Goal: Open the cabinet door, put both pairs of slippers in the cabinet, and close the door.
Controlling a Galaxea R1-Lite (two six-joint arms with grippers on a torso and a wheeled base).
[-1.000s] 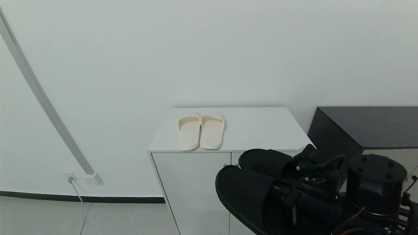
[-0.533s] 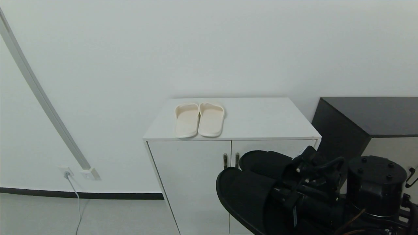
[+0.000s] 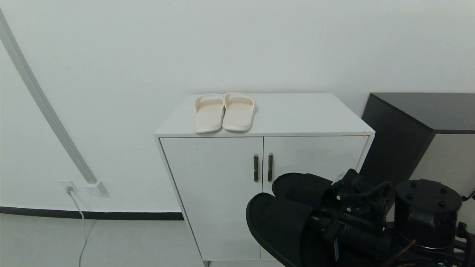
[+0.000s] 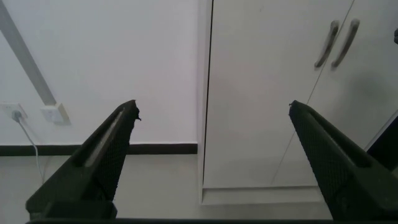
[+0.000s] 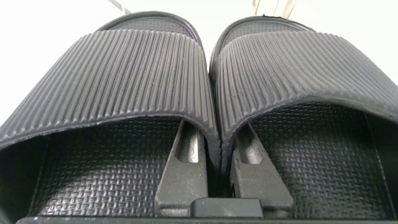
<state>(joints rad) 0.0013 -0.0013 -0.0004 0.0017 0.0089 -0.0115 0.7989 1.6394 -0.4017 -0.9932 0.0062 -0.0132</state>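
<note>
**A:** Closest in, the right gripper [image 5: 219,163] is clamped on the pair of black ribbed rubber slippers [image 3: 285,222]. One finger sits inside each slipper, and the two adjoining side walls are pinched between them.

**B:** And the head view has that pair held up low on the right, toes pointing toward the furniture. What about the other arm?

**A:** The left gripper [image 4: 212,107] has its fingers [image 4: 99,155] spread wide apart with nothing between them. It's aimed at the lower left part of the white two-door cabinet [image 3: 211,185].

**B:** Both cabinet doors are flush and closed. The two dark bar handles [image 3: 255,167] stand upright side by side at the centre seam.

**A:** Up on the flat top there's the pair of cream moulded slippers [image 3: 209,113]. They lie side by side, touching, toward the left half, with their near ends at the front edge.

**B:** Just right of the cabinet stands a black box-shaped cabinet [image 3: 400,141].

**A:** On the wall behind, at the left, a grey strip [image 3: 41,100] slants down to a white wall socket [image 3: 66,185]. A grey cable [image 3: 83,230] hangs from it to the floor.
</note>
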